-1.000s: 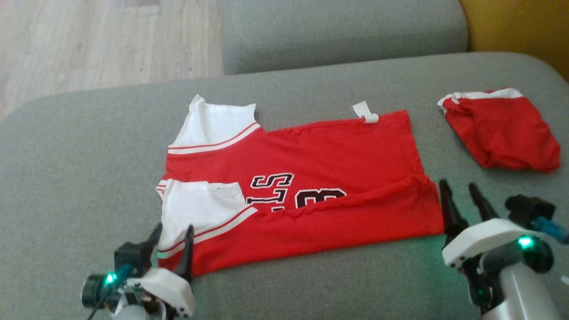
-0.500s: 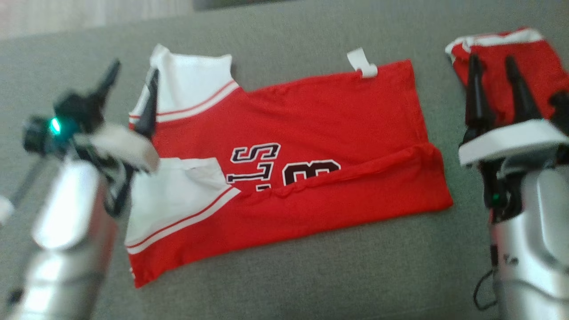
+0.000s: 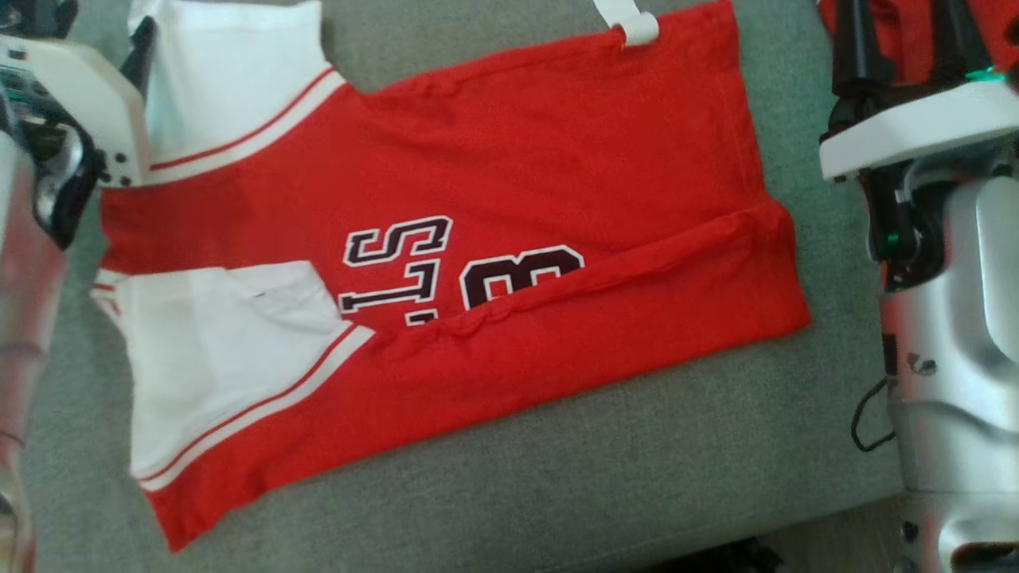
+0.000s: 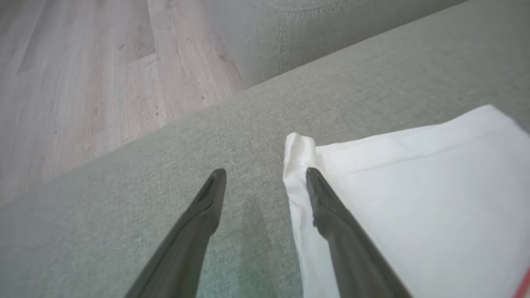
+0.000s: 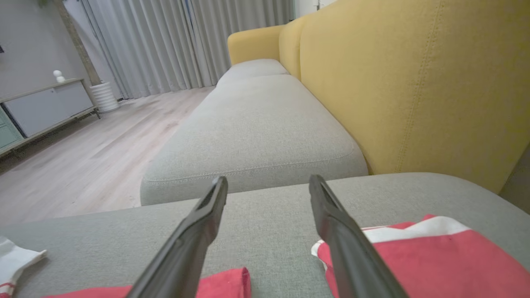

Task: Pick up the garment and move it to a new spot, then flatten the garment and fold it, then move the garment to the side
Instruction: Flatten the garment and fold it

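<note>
The red jersey (image 3: pixel 517 199) lies flat across the grey sofa cushion (image 3: pixel 637 477). It has white sleeves with red stripes and black lettering, and its near hem is folded up over the front along a rumpled crease. A white tag (image 3: pixel 629 20) sticks out at the far edge.

A second ago the left gripper (image 4: pixel 265 176) was at the near sleeve. Now it is at the far sleeve (image 4: pixel 414 207), fingers spread across the sleeve's rolled corner and gripping nothing. The right gripper (image 5: pixel 268 182), also spread and empty, has gone from the hem's near corner to its far one, beside a folded red garment (image 5: pixel 434 256). The jersey's lie is unchanged.

The cushion is coarse woven cloth with rounded edges. Behind it stands a stitched yellow backrest (image 5: pixel 414 82).
</note>
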Controlling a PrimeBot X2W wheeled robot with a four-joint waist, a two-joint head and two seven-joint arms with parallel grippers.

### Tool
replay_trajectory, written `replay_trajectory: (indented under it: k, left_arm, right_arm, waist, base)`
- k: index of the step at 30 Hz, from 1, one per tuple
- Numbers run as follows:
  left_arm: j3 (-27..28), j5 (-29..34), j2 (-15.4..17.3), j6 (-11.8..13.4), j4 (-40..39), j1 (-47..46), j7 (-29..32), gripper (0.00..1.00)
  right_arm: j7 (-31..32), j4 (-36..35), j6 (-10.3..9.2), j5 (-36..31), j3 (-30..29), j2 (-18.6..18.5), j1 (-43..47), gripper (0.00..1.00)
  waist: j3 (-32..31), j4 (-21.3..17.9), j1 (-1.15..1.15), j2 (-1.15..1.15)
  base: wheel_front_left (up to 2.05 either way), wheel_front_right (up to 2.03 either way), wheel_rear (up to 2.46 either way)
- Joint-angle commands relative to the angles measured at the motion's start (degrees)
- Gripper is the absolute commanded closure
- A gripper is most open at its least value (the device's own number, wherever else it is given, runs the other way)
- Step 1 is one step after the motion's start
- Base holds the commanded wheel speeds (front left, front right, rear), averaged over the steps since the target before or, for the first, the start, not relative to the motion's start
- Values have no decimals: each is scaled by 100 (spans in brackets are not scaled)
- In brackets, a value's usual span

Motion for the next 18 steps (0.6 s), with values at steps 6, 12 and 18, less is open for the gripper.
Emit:
replay_trajectory:
  k: [6,12,18]
  left_arm:
    - [-275,-362,519,11,326,-633,180,0]
    - [-612,-772,499,11,509,-747,137,0]
    - [-938,-1181,482,10,588,-773,139,0]
  right_arm:
    - [-143,-93,-5,71,215,-36,-259,0]
    - [-199,31,-5,50,230,-45,-272,0]
    - [-213,146,-5,27,204,-66,-294,0]
  waist:
    - [393,-257,-2,0]
    - [398,-271,-2,0]
    - [294,-238,-2,0]
  base:
    - [0,0,0]
    - [0,0,0]
    - [0,0,0]
